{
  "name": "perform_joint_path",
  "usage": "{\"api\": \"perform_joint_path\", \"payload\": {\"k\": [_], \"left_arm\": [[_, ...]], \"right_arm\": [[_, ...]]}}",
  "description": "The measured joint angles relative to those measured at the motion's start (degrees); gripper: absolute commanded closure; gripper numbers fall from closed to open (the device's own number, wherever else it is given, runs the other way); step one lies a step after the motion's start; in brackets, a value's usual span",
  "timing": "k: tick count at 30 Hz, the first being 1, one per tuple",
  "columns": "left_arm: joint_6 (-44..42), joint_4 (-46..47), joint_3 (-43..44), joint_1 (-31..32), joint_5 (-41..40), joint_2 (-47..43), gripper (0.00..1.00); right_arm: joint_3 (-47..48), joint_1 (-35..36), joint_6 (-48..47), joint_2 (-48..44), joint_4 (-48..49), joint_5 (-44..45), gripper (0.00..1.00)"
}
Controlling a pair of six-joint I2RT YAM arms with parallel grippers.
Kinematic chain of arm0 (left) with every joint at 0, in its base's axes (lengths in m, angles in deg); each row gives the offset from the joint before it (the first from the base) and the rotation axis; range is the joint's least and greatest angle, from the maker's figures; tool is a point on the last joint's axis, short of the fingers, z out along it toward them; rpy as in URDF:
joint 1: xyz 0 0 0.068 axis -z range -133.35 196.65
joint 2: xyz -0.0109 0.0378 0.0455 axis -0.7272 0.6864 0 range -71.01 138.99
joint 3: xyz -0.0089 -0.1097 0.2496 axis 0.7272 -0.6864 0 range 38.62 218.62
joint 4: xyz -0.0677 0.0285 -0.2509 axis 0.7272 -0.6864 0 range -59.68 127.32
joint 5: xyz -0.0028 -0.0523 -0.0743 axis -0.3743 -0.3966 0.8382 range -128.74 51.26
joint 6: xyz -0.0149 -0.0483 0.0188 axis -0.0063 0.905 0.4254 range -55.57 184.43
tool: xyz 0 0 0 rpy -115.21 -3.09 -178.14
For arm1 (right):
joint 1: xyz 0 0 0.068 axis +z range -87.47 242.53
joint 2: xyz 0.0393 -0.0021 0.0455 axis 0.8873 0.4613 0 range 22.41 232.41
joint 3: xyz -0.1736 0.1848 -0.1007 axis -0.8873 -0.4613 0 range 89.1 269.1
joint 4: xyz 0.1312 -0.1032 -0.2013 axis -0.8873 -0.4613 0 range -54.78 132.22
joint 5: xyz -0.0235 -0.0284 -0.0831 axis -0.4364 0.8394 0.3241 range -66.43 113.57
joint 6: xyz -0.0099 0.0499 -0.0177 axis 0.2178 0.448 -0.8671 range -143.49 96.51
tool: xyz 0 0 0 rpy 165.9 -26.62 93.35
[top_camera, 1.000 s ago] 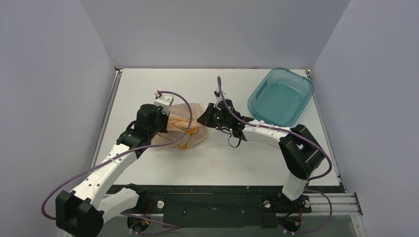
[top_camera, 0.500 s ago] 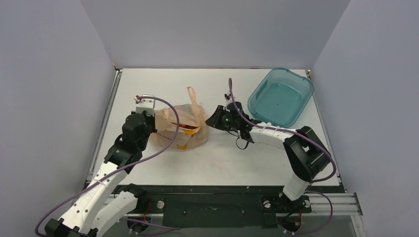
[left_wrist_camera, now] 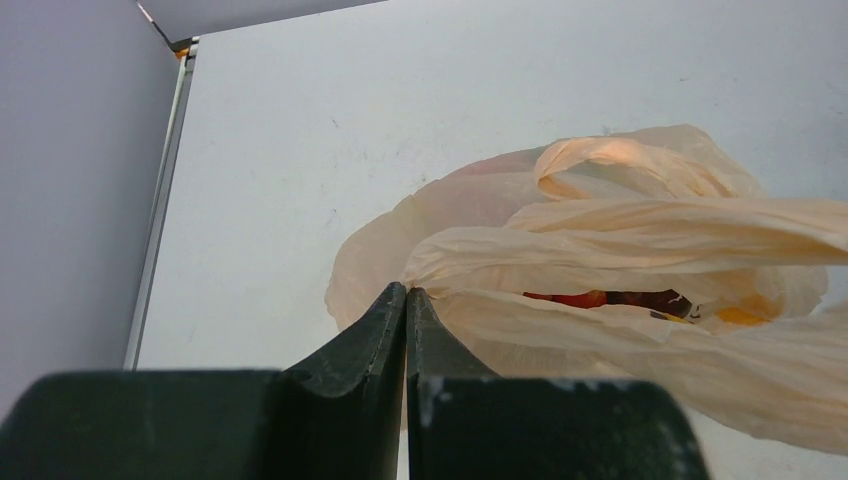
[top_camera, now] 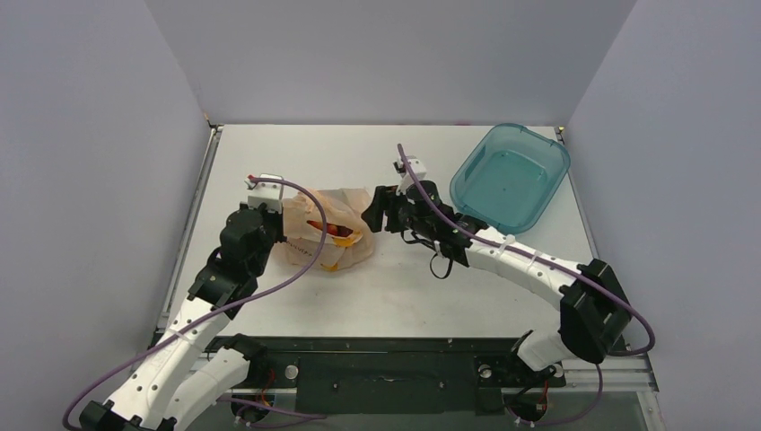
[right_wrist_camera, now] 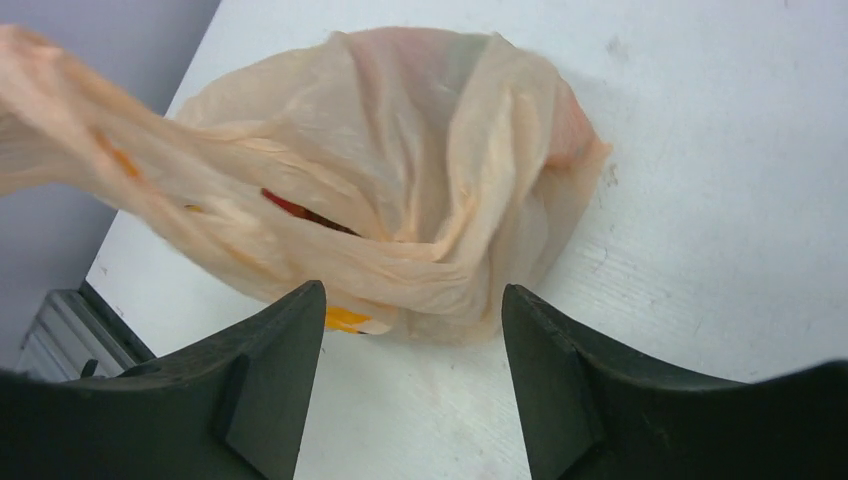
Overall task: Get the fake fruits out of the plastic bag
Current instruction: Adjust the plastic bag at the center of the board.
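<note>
The pale-orange plastic bag (top_camera: 336,242) lies crumpled on the white table, its mouth gaping a little. My left gripper (top_camera: 287,235) is shut on the bag's left rim; in the left wrist view the bag (left_wrist_camera: 640,250) fans out in pleats from the closed tips of the gripper (left_wrist_camera: 406,291). Red and dark fake fruits (left_wrist_camera: 600,298) show through the slit, and the fruits (top_camera: 334,230) show from above too. My right gripper (top_camera: 370,215) is open just right of the bag. In the right wrist view this gripper (right_wrist_camera: 412,292) holds nothing, with the bag (right_wrist_camera: 420,170) lying beyond its fingertips.
A teal translucent tub (top_camera: 547,157) stands at the back right of the table, behind the right arm. Grey walls close in the table on the left, back and right. A metal rail (left_wrist_camera: 160,200) runs along the table's left edge.
My right gripper has opened and let go of the bag's handle, which has dropped back onto the bag. The right arm has risen a little. The left gripper has stayed shut on the rim.
</note>
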Motion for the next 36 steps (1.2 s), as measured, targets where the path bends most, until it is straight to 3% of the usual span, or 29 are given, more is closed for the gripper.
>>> {"api": "perform_joint_path", "payload": {"k": [9,20,22,24,26,29,33,36], "left_arm": [[-0.1,0.0,0.0,0.2,0.0,-0.7,1.0],[-0.1,0.4,-0.3,0.6,0.2,-1.2,1.0],[-0.1,0.4,-0.3,0.6,0.2,-1.3,1.0],[-0.1,0.4,-0.3,0.6,0.2,-1.3,1.0],[-0.1,0.4,-0.3,0.6,0.2,-1.4,1.0],[-0.1,0.6,-0.5,0.7,0.1,-1.7,1.0],[-0.1,1.2,-1.0,0.7,-0.8,-2.8,1.0],[-0.1,1.9,-2.0,0.7,-2.6,-5.0,1.0]], "right_arm": [[10.6,10.1,-11.5,-0.4,-4.1,7.9,0.36],[21.0,13.3,-14.5,11.6,-6.4,10.1,0.37],[21.2,13.3,-13.9,12.7,-6.4,10.1,0.41],[21.5,13.3,-12.9,13.5,-6.6,10.3,0.51],[21.9,13.3,-11.7,13.9,-6.8,10.7,0.66],[22.4,12.8,-9.7,14.1,-6.8,11.1,0.97],[21.2,9.8,-5.2,13.7,-4.6,11.2,1.0],[15.0,4.9,-0.1,10.2,-0.2,9.9,1.0]]}}
